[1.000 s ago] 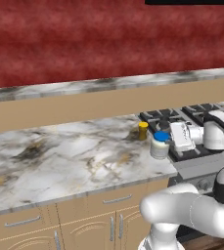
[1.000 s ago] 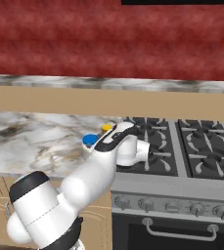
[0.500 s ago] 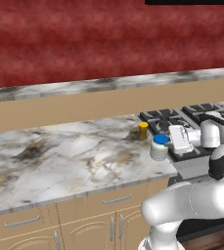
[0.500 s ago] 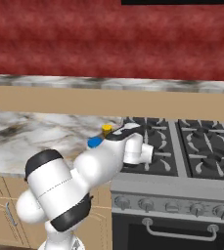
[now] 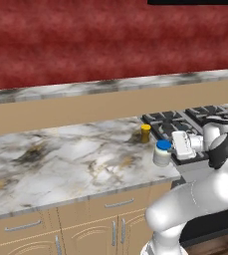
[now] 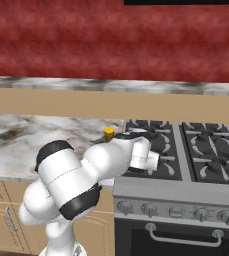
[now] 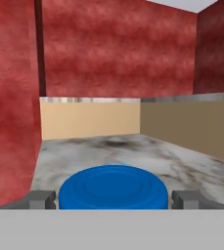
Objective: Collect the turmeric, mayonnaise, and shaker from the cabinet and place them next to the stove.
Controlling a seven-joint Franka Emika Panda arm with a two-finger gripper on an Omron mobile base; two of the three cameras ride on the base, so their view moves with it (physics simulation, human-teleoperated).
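Note:
The mayonnaise (image 5: pixel 162 153), a squat white jar with a blue lid, stands on the marble counter (image 5: pixel 75 159) right beside the stove (image 5: pixel 195 117). My gripper (image 5: pixel 171 148) reaches in level from the stove side, its jaws set wide around the jar. In the hand view the blue lid of the mayonnaise (image 7: pixel 113 188) sits between my two fingertips (image 7: pixel 184 197), which stand close at either side. The turmeric (image 5: pixel 145 133), a small amber jar with a yellow lid, stands upright just behind it, also by the stove edge (image 6: pixel 109 132). The shaker and the cabinet are out of view.
A tan backsplash ledge (image 5: pixel 110 107) with a marble top runs behind the counter, under a red wall. The stove grates (image 6: pixel 186 145) lie to the right, with knobs (image 6: pixel 171 210) on the steel front. Counter drawers (image 5: pixel 118 204) sit below. My elbow (image 6: pixel 66 170) bulks in front of the counter.
My elbow and upper arm have swung higher and nearer the cameras. The hand and the mayonnaise jar have stayed nearly in place, as has the turmeric.

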